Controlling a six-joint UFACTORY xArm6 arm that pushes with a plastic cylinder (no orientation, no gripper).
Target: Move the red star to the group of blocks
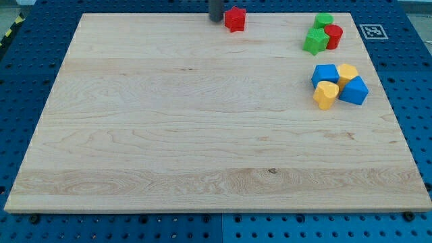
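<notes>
My tip stands at the top edge of the worktop, a little left of its middle line, and it is the only tool here: a plain dark rod with no parts to part or close, so it clamps on nothing. Only its lower stub shows; the rest runs out of the view's top.

The red star lies just to the view's right of my tip, so close that I cannot tell whether the two touch.

Well off to the view's right of my tip, near the worktop's top right corner, three blocks sit bunched together: a green block at the top, a red cylinder below and right of it, and a green star lowest and leftmost.

Further toward the view's bottom, still far right of my tip, four more blocks huddle: a blue cube, a yellow block beside it, a blue block lower right, and a yellow heart lower left.

A printed marker tag sits off the worktop's top right corner.
</notes>
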